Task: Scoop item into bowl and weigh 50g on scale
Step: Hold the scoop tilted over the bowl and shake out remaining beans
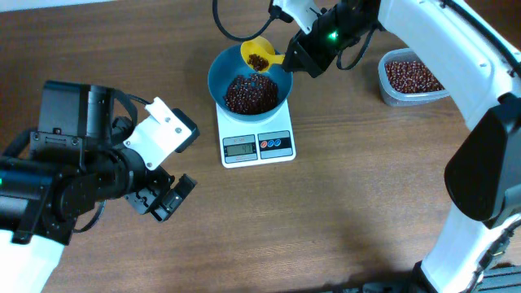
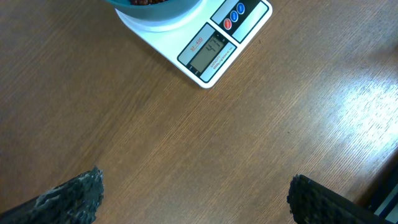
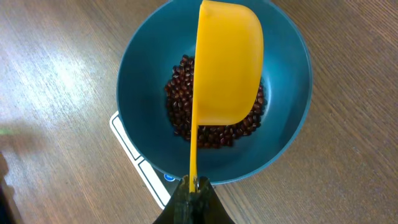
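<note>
The blue bowl (image 1: 281, 85) sits on the white scale (image 1: 256, 146) and holds a heap of dark red-brown beans (image 1: 250, 94). My right gripper (image 1: 289, 59) is shut on the handle of a yellow scoop (image 1: 259, 55), held tilted over the bowl's far rim with some beans in it. In the right wrist view the scoop (image 3: 227, 68) hangs edge-on above the beans (image 3: 181, 99) in the bowl (image 3: 283, 134), its thin handle pinched in my right gripper (image 3: 194, 184). My left gripper (image 1: 167, 198) rests open over bare table, left of the scale (image 2: 214, 50); its fingertips (image 2: 78, 196) stand wide apart.
A clear plastic tub (image 1: 389, 91) of more beans stands at the back right of the wooden table. A black cable loops from my right gripper behind the bowl. The left arm's bulk fills the front left.
</note>
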{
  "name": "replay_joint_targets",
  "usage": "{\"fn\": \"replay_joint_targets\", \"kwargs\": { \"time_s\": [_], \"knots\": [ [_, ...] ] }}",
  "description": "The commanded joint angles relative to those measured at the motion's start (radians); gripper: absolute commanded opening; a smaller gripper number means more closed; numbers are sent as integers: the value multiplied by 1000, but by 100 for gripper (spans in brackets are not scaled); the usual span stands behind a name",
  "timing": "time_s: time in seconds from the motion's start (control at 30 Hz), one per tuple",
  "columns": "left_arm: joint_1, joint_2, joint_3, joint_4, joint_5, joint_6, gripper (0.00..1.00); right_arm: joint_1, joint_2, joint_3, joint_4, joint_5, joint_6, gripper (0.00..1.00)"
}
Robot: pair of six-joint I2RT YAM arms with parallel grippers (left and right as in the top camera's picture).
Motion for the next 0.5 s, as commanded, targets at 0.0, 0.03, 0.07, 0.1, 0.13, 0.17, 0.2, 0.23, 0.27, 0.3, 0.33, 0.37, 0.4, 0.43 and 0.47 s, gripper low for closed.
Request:
{"fn": "replay_joint_targets", "kwargs": {
  "time_s": [0.0,0.03,0.07,0.1,0.13,0.17,0.2,0.23,0.27,0.3,0.33,0.37,0.4,0.43,0.47],
  "knots": [
    [6,1,-8,2,0,15,99,2,-34,20,-3,-20,1,4],
    [6,1,-8,2,0,15,99,-5,-34,20,-9,-22,1,4],
    [6,1,-8,2,0,15,99,-9,-34,20,-14,-29,1,4],
    [6,1,-8,2,0,15,99,-9,-34,20,-14,-47,1,4],
    [6,0,-8,2,0,15,99,-10,-34,20,-14,-62,1,4],
    [6,1,-8,2,0,15,99,-10,-34,20,-18,-66,1,4],
    [6,1,-8,2,0,15,99,-10,-34,20,-22,-66,1,4],
    [6,1,-8,2,0,15,99,-10,-34,20,-24,-66,1,4],
    [6,1,-8,2,0,15,99,-10,-34,20,-24,-66,1,4],
    [6,1,-8,2,0,15,99,-10,-34,20,-24,-66,1,4],
    [6,1,-8,2,0,15,99,-10,-34,20,-25,-66,1,4],
    [6,1,-8,2,0,15,99,-10,-34,20,-25,-66,1,4],
    [6,1,-8,2,0,15,99,-10,-34,20,-25,-66,1,4],
    [6,1,-8,2,0,15,99,-10,-34,20,-25,-66,1,4],
    [6,1,-8,2,0,15,99,-10,-34,20,-25,-66,1,4]
  ]
}}
